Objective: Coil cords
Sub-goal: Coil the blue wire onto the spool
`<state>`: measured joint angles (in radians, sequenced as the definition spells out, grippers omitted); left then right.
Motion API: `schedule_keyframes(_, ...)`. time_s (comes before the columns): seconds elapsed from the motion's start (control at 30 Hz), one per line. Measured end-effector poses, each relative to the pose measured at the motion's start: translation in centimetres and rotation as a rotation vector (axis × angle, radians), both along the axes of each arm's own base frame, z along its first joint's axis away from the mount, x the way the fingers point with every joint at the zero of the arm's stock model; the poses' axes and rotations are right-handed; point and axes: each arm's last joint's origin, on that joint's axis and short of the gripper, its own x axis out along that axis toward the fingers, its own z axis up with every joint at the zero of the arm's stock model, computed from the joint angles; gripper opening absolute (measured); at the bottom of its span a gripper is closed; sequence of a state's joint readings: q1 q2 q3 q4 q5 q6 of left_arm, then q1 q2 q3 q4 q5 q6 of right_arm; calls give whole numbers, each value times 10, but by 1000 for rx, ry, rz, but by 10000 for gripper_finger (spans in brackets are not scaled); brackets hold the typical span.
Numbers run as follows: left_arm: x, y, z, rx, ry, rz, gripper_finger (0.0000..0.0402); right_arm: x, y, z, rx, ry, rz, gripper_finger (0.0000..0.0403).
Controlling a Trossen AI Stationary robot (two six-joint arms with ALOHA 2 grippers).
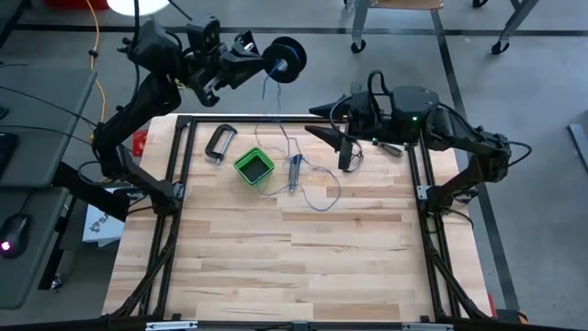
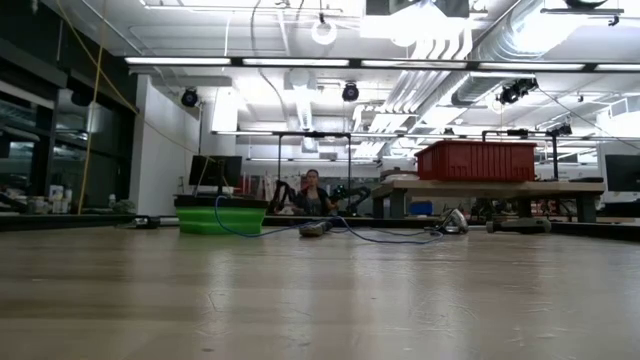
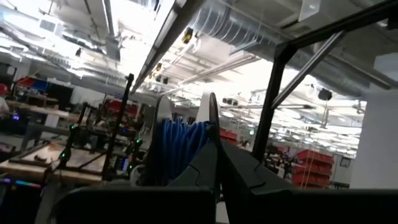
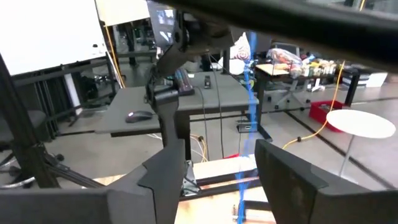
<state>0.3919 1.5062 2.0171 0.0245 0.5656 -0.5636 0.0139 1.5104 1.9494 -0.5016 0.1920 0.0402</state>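
The small dark spool (image 1: 287, 60), wound with blue wire (image 3: 180, 143), hangs in the air beyond the table's far edge, and my left gripper (image 1: 266, 62) is shut on it. From the spool the thin blue-grey wire (image 1: 268, 92) drops to the table and lies in loose loops (image 1: 317, 188) right of the green box (image 1: 254, 166). My right gripper (image 1: 329, 136) stands open above the table's far part, right of the hanging strand. In the right wrist view the wire (image 4: 249, 93) runs upright between its fingers (image 4: 214, 162); whether it touches them I cannot tell. My left gripper pinches one thin flange of the spool at its rim (image 3: 213, 118) between its two shut fingers (image 3: 205, 174). The fingers come from the table's left, slanting a little upward. The spool is lifted clear, with the wire trailing slack from it down to the table.
A metal clamp (image 1: 219, 142) lies left of the green box, and a slim tool (image 1: 294, 173) lies right of it among the wire loops. The black frame rail (image 1: 276, 118) runs along the far edge. A yellow cable (image 1: 95, 55) hangs off the table's left. The near half is bare wood (image 1: 294, 267).
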Motion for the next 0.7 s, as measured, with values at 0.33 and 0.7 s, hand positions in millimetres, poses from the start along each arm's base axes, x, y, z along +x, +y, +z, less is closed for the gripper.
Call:
schedule_keyframes(0.33, -2, -9, 11, 4, -158, 63, 0, 37, 1, -20, 56, 9, -15, 186)
schedule_keyframes(0.7, -4, -13, 16, 47, -241, 162, 0, 73, 15, -45, 104, -8, -275, 186)
